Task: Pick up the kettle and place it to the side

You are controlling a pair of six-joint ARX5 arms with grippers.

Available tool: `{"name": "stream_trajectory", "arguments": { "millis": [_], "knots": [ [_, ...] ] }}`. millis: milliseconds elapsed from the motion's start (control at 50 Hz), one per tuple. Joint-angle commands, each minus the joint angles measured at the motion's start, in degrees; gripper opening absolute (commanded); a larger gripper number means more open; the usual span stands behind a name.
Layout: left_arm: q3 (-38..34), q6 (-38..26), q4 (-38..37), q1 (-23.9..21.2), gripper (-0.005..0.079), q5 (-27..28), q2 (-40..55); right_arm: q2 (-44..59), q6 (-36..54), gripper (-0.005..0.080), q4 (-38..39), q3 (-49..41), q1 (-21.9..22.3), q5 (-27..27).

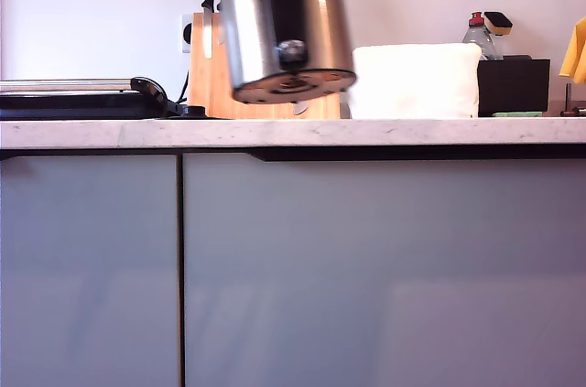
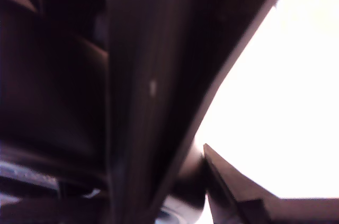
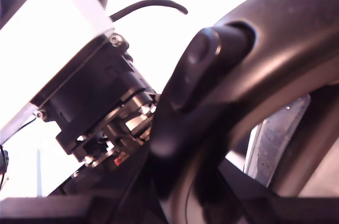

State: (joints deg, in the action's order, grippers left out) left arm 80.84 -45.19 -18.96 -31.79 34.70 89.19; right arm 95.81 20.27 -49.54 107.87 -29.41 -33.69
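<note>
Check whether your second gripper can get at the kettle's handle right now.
Probably yes: the kettle is off the counter, and its handle fills my second wrist view with nothing in front. Another arm's wrist crowds close beside it; my jaws show at the bottom edge.

No readable text or labels anywhere.

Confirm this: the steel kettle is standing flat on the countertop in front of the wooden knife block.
Not right. The exterior view shows the kettle lifted clear of the countertop and tilted, its underside visible. It does hang in front of the wooden knife block.
</note>
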Motion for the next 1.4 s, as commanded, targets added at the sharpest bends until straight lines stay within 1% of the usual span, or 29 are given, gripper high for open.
{"name": "stream_trajectory", "arguments": {
  "millis": [0, 260, 600, 820, 1220, 1380],
  "knots": [
    [5.42, -3.30, 3.41, -0.72, -0.0021, -0.79, -1.25, -5.40, 1.86, -0.0010, 2.60, 3.15, 2.32, 1.31],
    [10.80, -4.44, 0.26, -3.32, -0.0021, -0.96, 4.63, -5.77, 4.42, -0.0010, -4.26, 3.15, 6.80, 1.29],
    [11.17, -4.83, 0.42, -5.51, -0.0021, -1.01, 8.87, -5.77, 5.38, -0.0011, -10.86, 3.15, 11.91, 1.16],
    [11.17, -4.81, -0.02, -5.88, -0.0021, -1.07, 9.75, -5.68, 5.49, -0.0011, -15.76, 3.15, 13.07, 1.22],
    [11.17, -4.79, -2.84, -5.86, -0.0021, -1.16, 10.73, -4.90, 5.66, -0.0011, -23.56, 3.15, 13.35, 1.42],
    [11.17, -4.79, -3.61, -5.84, -0.0021, -1.36, 12.15, -3.80, 5.42, -0.0011, -25.29, 3.15, 13.35, 2.80]
  ]
}}
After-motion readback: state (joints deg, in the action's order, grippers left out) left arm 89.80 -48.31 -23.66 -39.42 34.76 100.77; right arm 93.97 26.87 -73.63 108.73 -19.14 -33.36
